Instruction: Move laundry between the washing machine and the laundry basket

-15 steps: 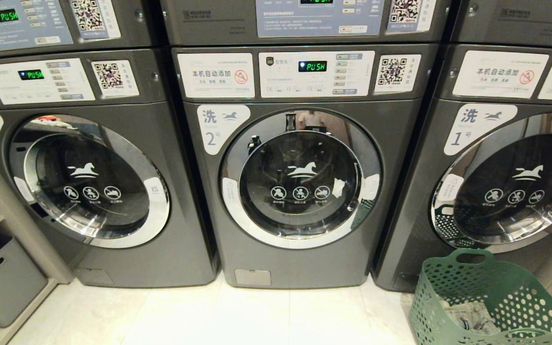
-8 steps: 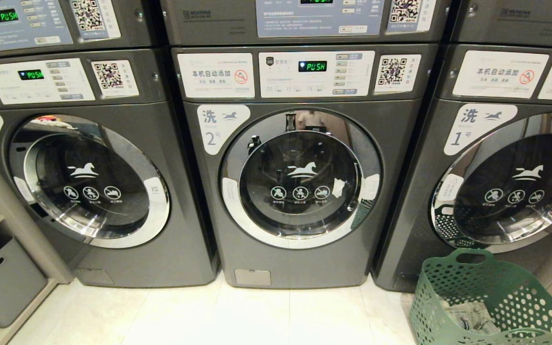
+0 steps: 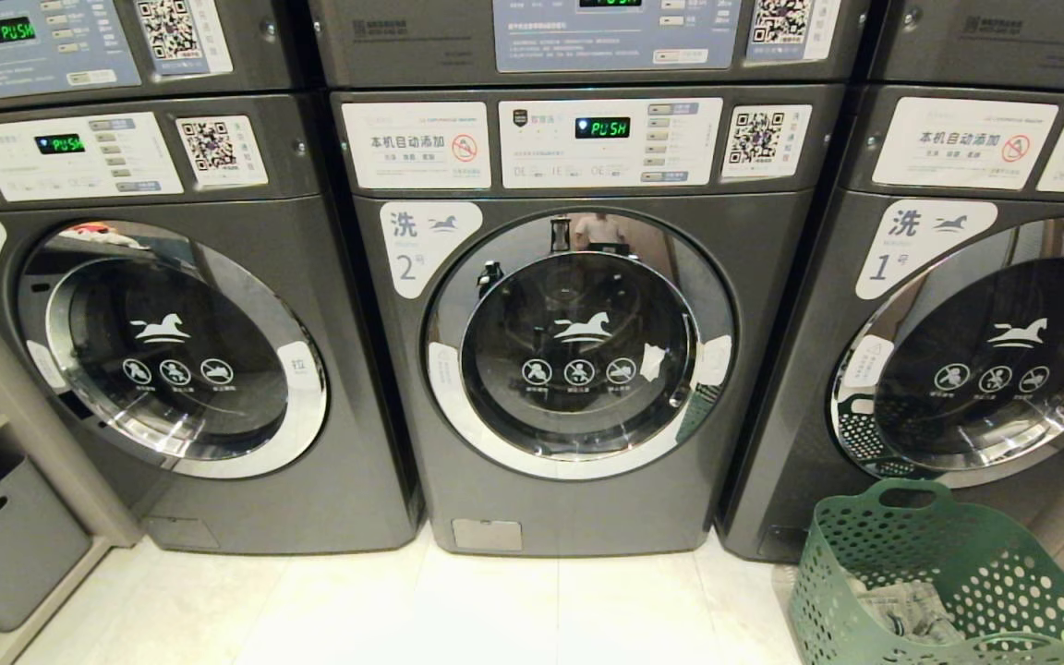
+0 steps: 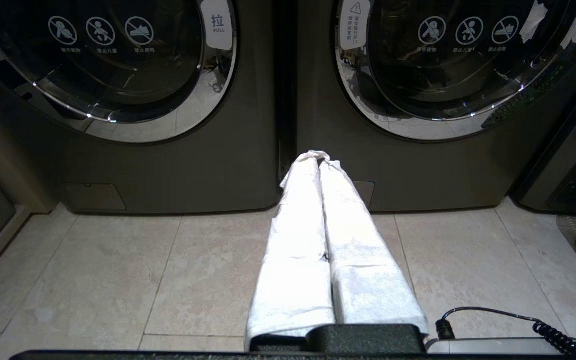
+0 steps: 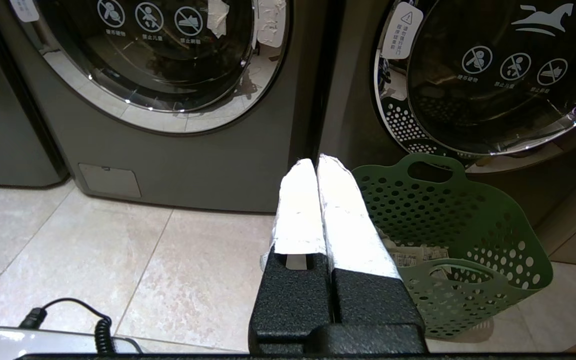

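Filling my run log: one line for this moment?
washing machine door shut | laundry basket on floor | left gripper shut | right gripper shut

The head view looks forward and slightly down at three front-loaders, square on the washing machine [image 3: 578, 351] labelled 2, with the laundry basket [image 3: 938, 573] low at its right. Both wrist views sit low over the tiled floor [image 4: 118, 270], facing the machines' bases. The right wrist view shares the basket and machine 2's door; the left shares that door.
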Robot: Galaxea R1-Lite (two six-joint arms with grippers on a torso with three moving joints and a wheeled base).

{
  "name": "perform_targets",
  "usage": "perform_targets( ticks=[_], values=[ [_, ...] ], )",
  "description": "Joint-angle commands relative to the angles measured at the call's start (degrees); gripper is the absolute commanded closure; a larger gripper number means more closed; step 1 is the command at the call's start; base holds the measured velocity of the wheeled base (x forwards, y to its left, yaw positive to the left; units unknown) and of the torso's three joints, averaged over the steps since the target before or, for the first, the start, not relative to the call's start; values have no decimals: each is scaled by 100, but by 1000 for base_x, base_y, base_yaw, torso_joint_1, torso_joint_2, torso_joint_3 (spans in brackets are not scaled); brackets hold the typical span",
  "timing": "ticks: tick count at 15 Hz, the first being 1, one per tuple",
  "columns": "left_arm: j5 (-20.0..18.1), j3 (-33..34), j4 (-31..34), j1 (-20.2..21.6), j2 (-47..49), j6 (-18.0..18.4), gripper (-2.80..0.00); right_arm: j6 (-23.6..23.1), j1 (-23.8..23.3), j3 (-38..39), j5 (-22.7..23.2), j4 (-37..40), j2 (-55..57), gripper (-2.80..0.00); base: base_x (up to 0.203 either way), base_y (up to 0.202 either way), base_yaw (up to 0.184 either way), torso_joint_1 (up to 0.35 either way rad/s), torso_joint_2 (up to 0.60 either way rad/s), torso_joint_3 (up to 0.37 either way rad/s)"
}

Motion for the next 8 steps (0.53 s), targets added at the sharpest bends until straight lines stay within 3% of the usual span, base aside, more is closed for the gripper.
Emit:
perform_targets(
  ticks=[1,8],
  values=[
    [0,-6,-1,0,4,-2,0,40,2,2,-3,1,10,0,0,0,0,0,0,0],
    [0,3,-9,0,4,-2,0,393,2,0,-3,-17,10,0,0,0,0,0,0,0]
  ],
)
